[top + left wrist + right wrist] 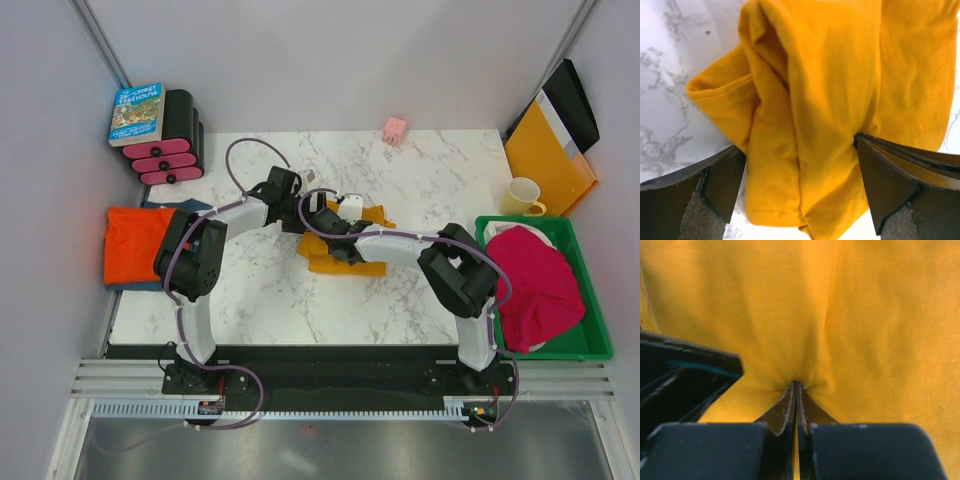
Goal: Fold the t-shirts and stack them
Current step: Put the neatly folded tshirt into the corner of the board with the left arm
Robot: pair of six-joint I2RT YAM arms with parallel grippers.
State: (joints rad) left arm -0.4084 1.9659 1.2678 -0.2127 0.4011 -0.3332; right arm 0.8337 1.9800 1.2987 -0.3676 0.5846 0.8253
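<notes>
Clamping the yellow t-shirt [865,315], right gripper [796,390] sits apart from "Storey Treehouse" book [137,113].

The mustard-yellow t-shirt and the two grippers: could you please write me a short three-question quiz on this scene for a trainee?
1. True or false: the right gripper is shut on the mustard-yellow t-shirt.
2. The t-shirt heaped in the green bin is: A dusty blue, B magenta-pink, C red-orange.
3. Fill in: the left gripper has its jaws ____, with yellow cloth lying between them.

Key: 1 true; 2 B; 3 open.
</notes>
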